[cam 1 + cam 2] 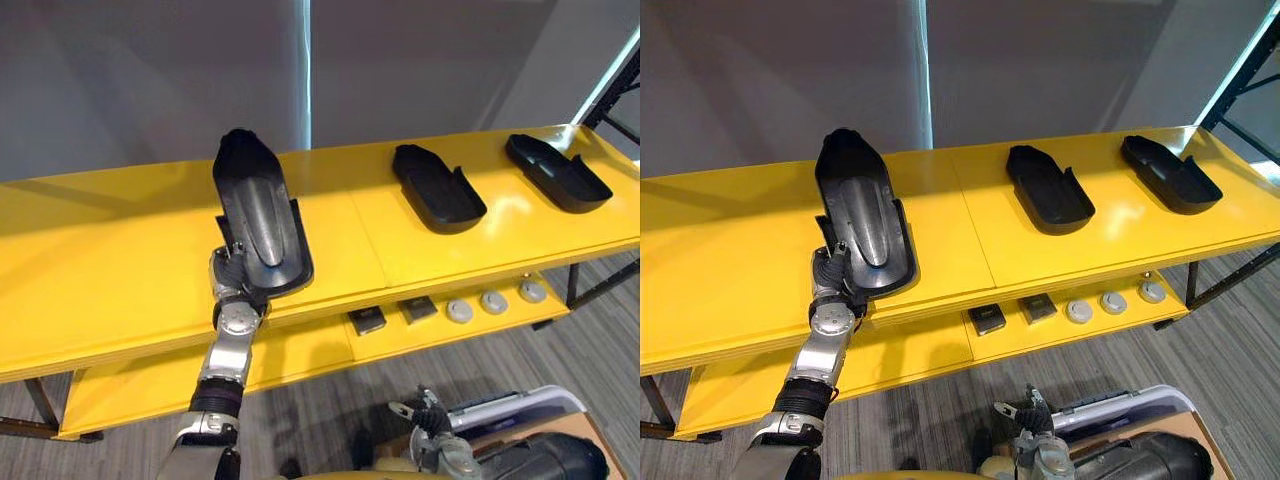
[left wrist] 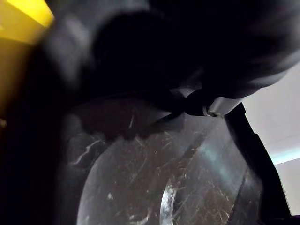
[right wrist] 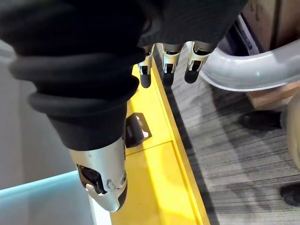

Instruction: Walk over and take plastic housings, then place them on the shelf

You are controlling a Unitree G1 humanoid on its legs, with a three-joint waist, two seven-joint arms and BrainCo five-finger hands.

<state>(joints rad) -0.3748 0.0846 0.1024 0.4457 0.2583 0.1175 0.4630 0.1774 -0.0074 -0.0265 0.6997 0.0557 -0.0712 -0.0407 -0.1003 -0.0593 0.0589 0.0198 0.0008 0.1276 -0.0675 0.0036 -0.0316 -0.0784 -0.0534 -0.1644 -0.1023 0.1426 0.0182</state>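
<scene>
From the left, we see our left hand (image 1: 232,278), fingers curled round the near end of a long black plastic housing (image 1: 258,215) on the yellow shelf (image 1: 110,250). Its wrist view adds the housing's scratched, glossy inside. Further right lie a second black housing (image 1: 437,188) and a third black housing (image 1: 557,172). Our right hand (image 1: 428,422) hangs low, and its wrist view shows its fingers (image 3: 168,70) loose and empty.

Left housing (image 1: 258,215) is over shelf (image 1: 120,250) top; middle housing (image 1: 437,188), right housing (image 1: 557,172) lie hollow-up
</scene>
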